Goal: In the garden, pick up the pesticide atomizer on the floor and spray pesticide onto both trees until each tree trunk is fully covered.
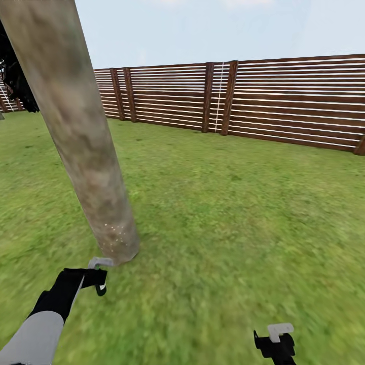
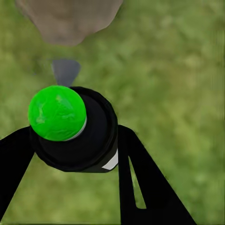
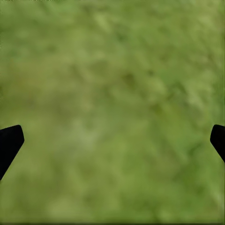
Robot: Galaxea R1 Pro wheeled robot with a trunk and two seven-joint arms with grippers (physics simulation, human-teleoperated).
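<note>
The atomizer (image 2: 77,133) is held in the left tool (image 2: 75,154), whose black fingers (image 2: 140,183) are closed against both sides of the dark bottle. In the left wrist view the top reads bright green, not red, and a grey nozzle (image 2: 65,71) points at the trunk (image 2: 70,18). In the head view the left tool (image 1: 96,278) sits low over the grass (image 1: 228,213), just beside the trunk base (image 1: 114,238), with the pale sprayer head (image 1: 100,262) aimed at it. A few white specks (image 1: 112,234) are seen on the lowest bark only; the trunk above looks bare, so coverage is judged to have barely begun.

The right tool (image 1: 276,342) hangs over grass well apart from the tree; in the right wrist view its fingertips (image 3: 9,140) sit at opposite edges, wide open, with nothing between them.

To spray well, the nozzle should be kept square to the bark and swept slowly upward in bands. The grip should be kept firm so the bottle is not tilted off aim. The far side of the trunk is hidden, so the base will probably need to be moved round it. The second tree is not identified here; a fence (image 1: 284,101) closes the lawn behind.
</note>
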